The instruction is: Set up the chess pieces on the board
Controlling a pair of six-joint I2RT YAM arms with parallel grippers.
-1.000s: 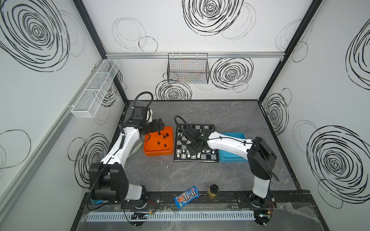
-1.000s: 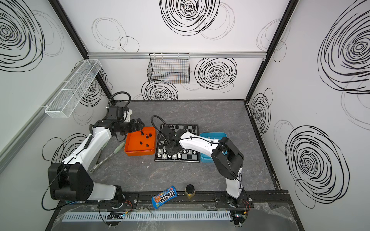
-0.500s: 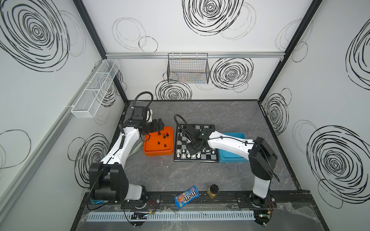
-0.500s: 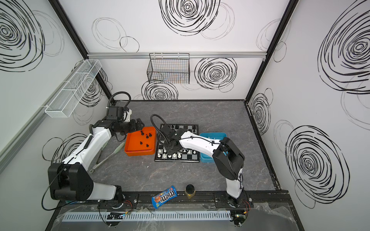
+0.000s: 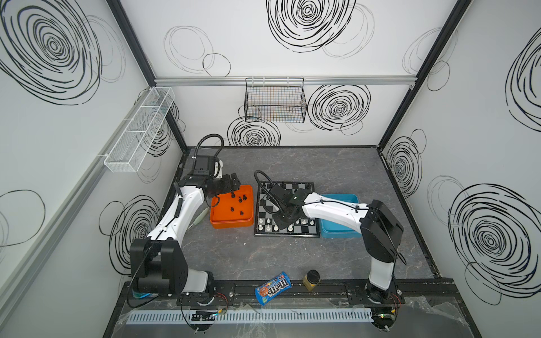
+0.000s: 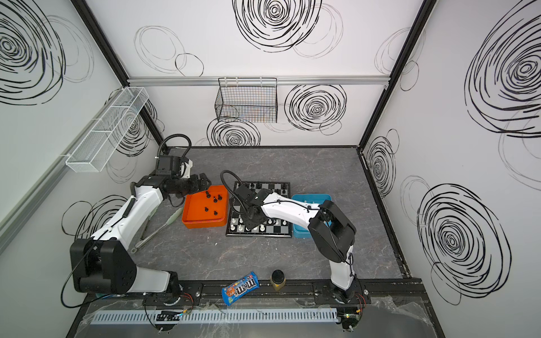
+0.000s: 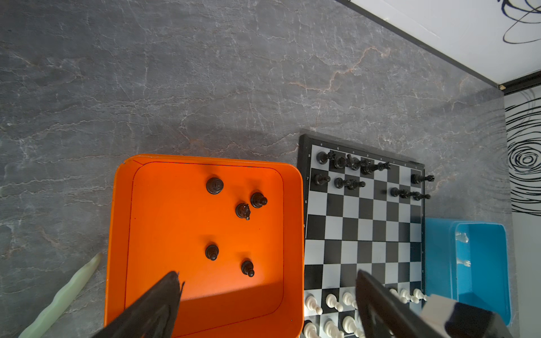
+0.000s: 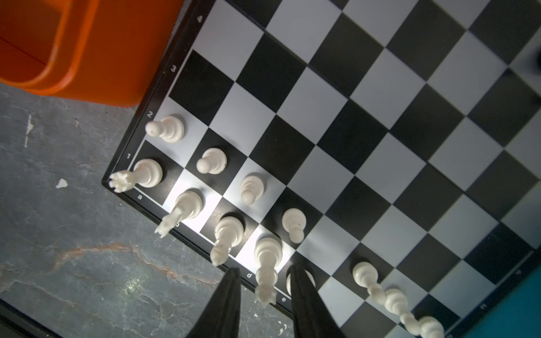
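**Right wrist view: my right tool stands loose about the white queen**

My right tool (image 8: 263,267) hangs low over the near edge of the board (image 8: 380,146). Its jaws are a little apart, with the crown of the white queen (image 8: 268,251) between them and a gap on either side, so I grip nothing. The queen stands upright on her square. A bishop (image 8: 228,231) is just beside her, and another white piece (image 8: 288,284) is half hidden behind one finger.

I judge her placed. The good move is to rise straight up without widening the jaws, since either finger could topple a neighbour.

My left tool (image 7: 268,273) gapes wide over the orange tray (image 7: 117,234), where five black pieces (image 7: 212,251) lie. There I should centre on one pawn that stands apart from the rest, come down square and close at its neck.
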